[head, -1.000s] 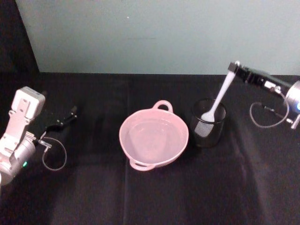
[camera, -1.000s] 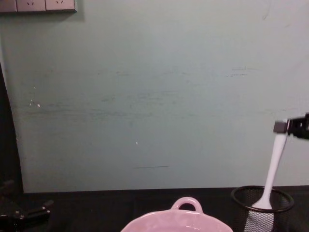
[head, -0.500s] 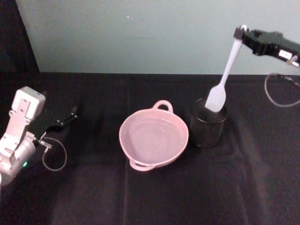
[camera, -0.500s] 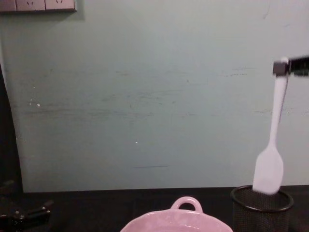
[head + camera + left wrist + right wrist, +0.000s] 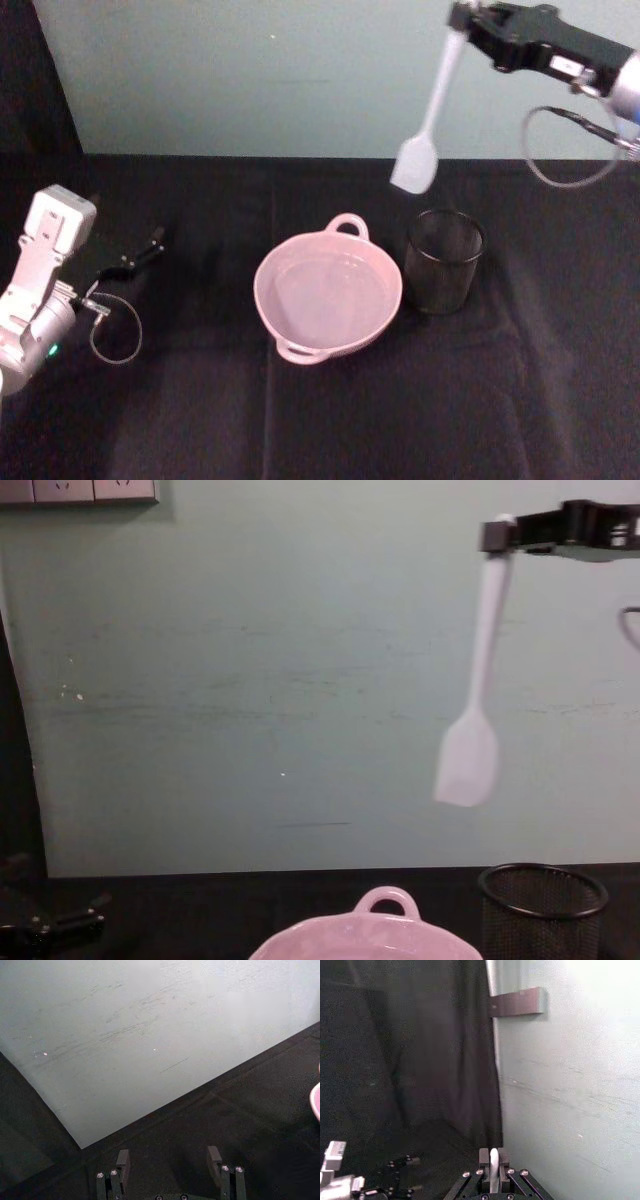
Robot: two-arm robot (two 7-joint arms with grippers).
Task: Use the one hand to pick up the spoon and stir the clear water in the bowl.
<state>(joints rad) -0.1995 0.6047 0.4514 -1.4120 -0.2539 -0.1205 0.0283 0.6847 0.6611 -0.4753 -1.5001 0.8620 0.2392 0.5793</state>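
The bowl [image 5: 345, 346] sits mid-worktop, holding water, with the mesh cup [image 5: 444, 262] just to its right. At the left, the left end effector [image 5: 148, 246] lies parked, released. High above the cup, the right end effector [image 5: 462, 18] reaches in level from the right, clenched on the handle tip of the spoon [image 5: 414, 166], whose blade hangs clear. This looks like the carry step; next the blade must travel left and nearer, then descend into the water.
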